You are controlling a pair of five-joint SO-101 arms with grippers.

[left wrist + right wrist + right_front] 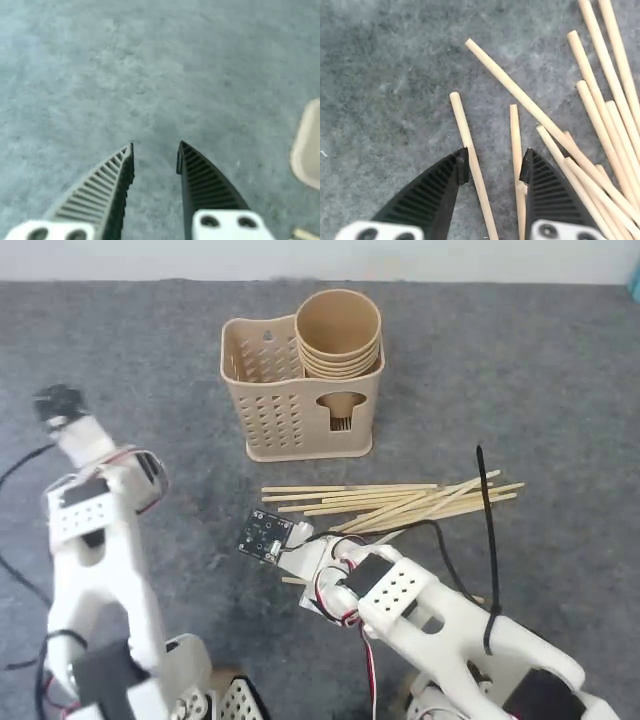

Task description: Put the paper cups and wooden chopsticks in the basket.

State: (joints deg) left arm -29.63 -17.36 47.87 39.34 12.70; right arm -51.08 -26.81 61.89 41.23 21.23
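1. 2 grippers are up on my feeds, and both stand partly open with nothing clamped.
2. On my side, the right gripper (494,165) has its fingers spread roughly halfway, close over the wooden chopsticks (600,125).
3. 2 sticks lie in the gap between those fingers. 1 stick (470,155) touches the inner edge of 1 fingertip, and the other stick (516,145) runs just beside the opposite fingertip. Neither is pinched.
4. Ahead of that gripper and off to 1 side, the other chopsticks fan out and overlap each other on the grey mat (540,380).
5. From the high view, the right arm (420,610) reaches over the near edge of the pile. Its wrist camera board (265,535) sits at the front, and a black cable (487,520) stands up along the arm.
6. Beyond the right gripper, past the chopsticks and apart from them, the basket (290,420) stands upright. It is beige with perforated walls.
7. I see the paper cups (338,332) nested in 1 stack, upright in the basket's right-hand compartment. Their rims rise above the basket wall.
8. Over bare mat, the left gripper (155,157) hovers with a similar gap between its fingers and holds nothing. The basket's corner lies well apart from it, off to its right.
9. At the edge of the left wrist view, near the basket's corner, a chopstick tip (305,234) peeks in.
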